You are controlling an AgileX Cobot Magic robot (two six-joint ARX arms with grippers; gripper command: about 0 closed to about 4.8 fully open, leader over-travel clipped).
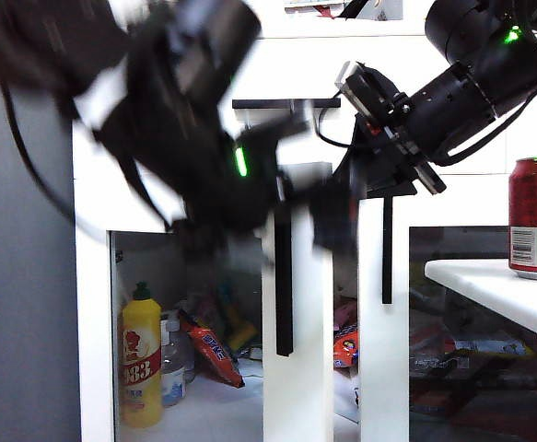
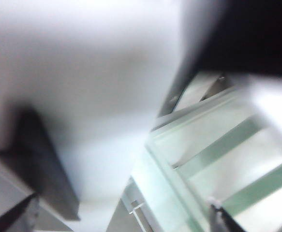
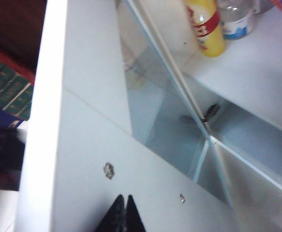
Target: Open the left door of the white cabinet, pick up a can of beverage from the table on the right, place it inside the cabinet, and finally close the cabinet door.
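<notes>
The white cabinet [image 1: 93,304] has its left door [image 1: 296,368] ajar, its front face towards the exterior view, with the black bar handle [image 1: 284,276] facing front. My left gripper [image 1: 319,207] is a blur right beside that handle; in the left wrist view [image 2: 121,208] its fingers stand far apart with nothing between them. My right gripper [image 3: 124,199] is shut, its tips against the inner white frame of the door [image 3: 92,169], behind the door in the exterior view [image 1: 369,180]. The red can of beverage [image 1: 536,216] stands upright on the table [image 1: 498,290] at the right.
Inside the cabinet stand a yellow bottle [image 1: 142,368] [image 3: 206,26], a clear bottle [image 1: 172,368] and an orange snack pack [image 1: 215,354]. The right door [image 1: 452,368] is shut, its handle [image 1: 387,249] near the open door. A drawer handle [image 1: 285,103] sits above.
</notes>
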